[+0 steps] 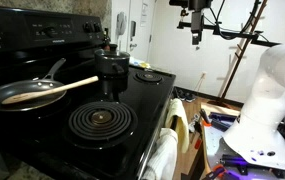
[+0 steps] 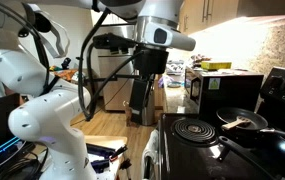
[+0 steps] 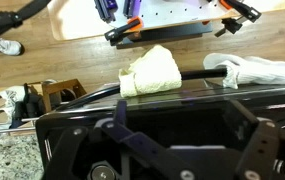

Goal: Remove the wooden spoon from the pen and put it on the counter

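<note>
The black frying pan [image 1: 4, 97] sits on the stove's left burner, its silvery handle pointing back. The wooden spoon [image 1: 54, 88] lies in it, bowl down in the pan and handle sticking out over the rim to the right. Both also show in an exterior view, the pan [image 2: 244, 116] with the spoon [image 2: 238, 124] across it. My gripper [image 1: 108, 88] hangs over the stove's front edge, not touching it. It also shows in an exterior view [image 2: 139, 108]. In the wrist view the fingers [image 3: 182, 140] are spread wide with nothing between them.
A black spiral coil burner [image 1: 100, 122] lies at the front of the stove below the gripper. Pale towels [image 3: 152, 70] hang on the oven door handle. A black microwave [image 2: 222, 88] stands on the counter beside the stove. The white robot base [image 1: 262, 110] stands on a raised board next to the stove.
</note>
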### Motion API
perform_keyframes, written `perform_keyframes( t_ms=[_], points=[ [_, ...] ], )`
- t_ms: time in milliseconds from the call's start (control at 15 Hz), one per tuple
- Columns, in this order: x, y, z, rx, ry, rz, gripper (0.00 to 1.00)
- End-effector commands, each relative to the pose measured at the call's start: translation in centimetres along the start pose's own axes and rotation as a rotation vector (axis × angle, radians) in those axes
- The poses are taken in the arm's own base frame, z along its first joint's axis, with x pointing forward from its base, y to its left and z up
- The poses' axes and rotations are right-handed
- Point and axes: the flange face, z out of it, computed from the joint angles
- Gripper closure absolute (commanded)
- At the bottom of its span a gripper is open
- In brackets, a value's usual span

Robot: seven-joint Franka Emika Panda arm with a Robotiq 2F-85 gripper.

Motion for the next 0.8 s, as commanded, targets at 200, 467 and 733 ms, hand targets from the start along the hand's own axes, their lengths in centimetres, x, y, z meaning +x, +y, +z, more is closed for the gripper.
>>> perform_keyframes(
  t_ms=[200,467,733],
  points=[
    [0.0,0.0,0.0,0.000,-0.001,0.000,0.00],
    [0.0,0.0,0.0,0.000,-0.001,0.000,0.00],
    [2.1,-0.9,-0.1,0.018,0.067,-0.029,0.00]
  ],
)
